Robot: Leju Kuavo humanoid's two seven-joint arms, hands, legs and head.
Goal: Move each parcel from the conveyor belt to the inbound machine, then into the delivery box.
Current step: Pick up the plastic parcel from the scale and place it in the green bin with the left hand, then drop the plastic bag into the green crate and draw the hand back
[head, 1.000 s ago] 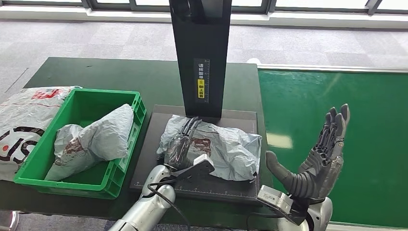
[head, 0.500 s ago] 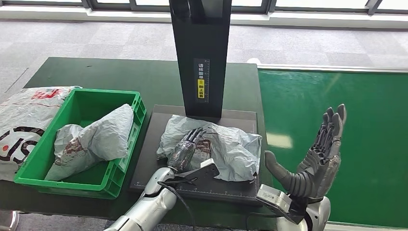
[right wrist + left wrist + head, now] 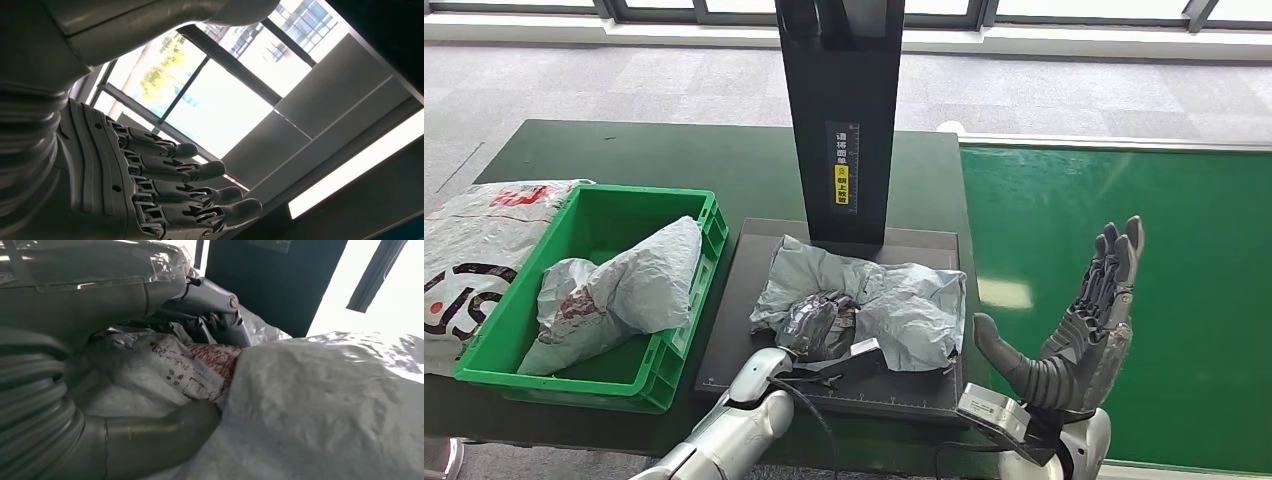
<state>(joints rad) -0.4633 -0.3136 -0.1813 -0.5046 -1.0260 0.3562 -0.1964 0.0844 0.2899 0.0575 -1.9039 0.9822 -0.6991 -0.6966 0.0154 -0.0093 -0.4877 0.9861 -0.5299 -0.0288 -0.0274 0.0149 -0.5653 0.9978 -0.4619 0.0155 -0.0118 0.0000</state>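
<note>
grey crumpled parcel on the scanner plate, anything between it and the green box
The left hand grips the grey crumpled plastic parcel on the black scanner plate. The green plastic crate stands directly beside; only its near wall and another grey parcel already inside intervene.

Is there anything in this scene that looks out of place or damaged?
Nothing looks damaged. One large parcel lies on the table outside the green box, against its far-left side, while another parcel sits inside. The left robot hand bunches the crumpled parcel on the machine plate.
</note>
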